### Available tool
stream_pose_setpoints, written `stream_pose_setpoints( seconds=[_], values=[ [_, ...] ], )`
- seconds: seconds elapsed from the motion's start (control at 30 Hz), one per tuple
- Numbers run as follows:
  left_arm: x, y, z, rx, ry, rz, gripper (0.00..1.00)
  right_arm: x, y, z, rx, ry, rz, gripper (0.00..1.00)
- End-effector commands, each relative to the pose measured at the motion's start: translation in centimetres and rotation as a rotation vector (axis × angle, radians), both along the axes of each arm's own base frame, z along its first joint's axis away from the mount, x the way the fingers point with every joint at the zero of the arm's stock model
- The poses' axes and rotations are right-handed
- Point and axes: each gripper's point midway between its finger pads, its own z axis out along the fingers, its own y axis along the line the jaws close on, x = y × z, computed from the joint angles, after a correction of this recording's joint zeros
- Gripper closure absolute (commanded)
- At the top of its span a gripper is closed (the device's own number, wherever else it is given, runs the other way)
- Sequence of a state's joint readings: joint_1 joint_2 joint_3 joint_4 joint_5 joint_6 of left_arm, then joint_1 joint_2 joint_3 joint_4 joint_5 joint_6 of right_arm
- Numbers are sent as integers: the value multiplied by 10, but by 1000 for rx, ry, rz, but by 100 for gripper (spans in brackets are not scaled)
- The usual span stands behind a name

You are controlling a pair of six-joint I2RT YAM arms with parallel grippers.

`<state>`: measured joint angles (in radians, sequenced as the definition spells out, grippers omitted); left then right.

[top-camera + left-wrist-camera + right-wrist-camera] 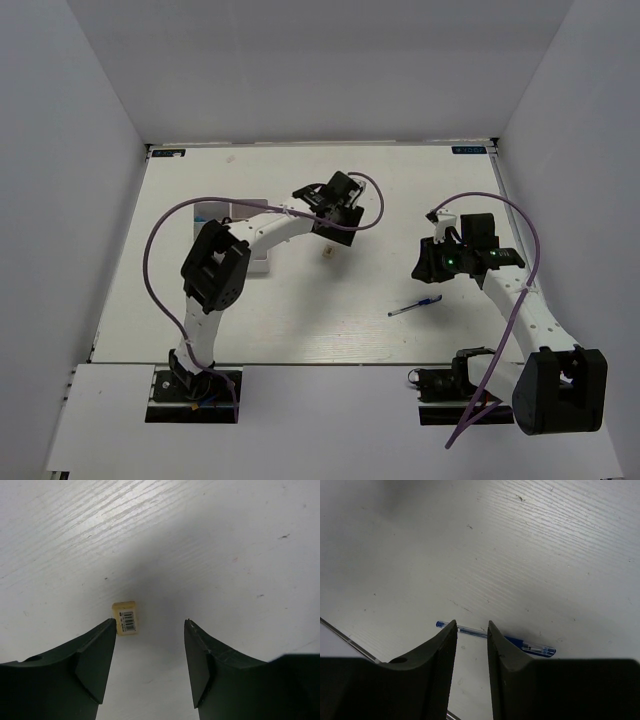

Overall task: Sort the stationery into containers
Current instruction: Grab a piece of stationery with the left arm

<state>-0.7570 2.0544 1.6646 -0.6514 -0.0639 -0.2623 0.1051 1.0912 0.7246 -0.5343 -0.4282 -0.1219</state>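
A small beige block (328,253) with a barcode label lies on the table; in the left wrist view it (125,618) sits just beyond the left fingertip. My left gripper (338,228) (149,622) is open and empty above it. A thin blue pen (415,306) lies on the table at the right. In the right wrist view the pen (530,646) runs across behind my right gripper (471,623) (428,268), which hangs above it, open by a narrow gap and empty. The white tray (208,212) is mostly hidden behind the left arm. Scissors, highlighters and the pink block are out of view.
White walls enclose the table on the left, back and right. The table's front edge (330,362) runs just behind the arm bases. Purple cables loop over both arms.
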Motion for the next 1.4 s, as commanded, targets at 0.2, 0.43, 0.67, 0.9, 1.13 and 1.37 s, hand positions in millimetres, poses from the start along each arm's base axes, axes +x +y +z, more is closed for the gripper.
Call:
stream_pose_setpoints(
  seconds=[0.2,0.43,0.67,0.9,1.13,1.37],
  values=[
    [10,24,-16,126,-34,50,36,7,0,16,11,-32,-6,65],
    [6,29,-32,136,-3,69,43,8,1,15,9,-30,-7,65],
    [2,34,-47,163,10,77,47,8,0,15,14,-27,-9,65],
    [3,32,-52,170,18,75,54,8,-1,16,18,-31,-16,65],
    [-2,36,-58,180,33,79,72,7,-1,16,28,-25,-18,61],
    [-19,48,-32,140,15,111,90,6,0,18,39,-27,-10,61]
  ],
)
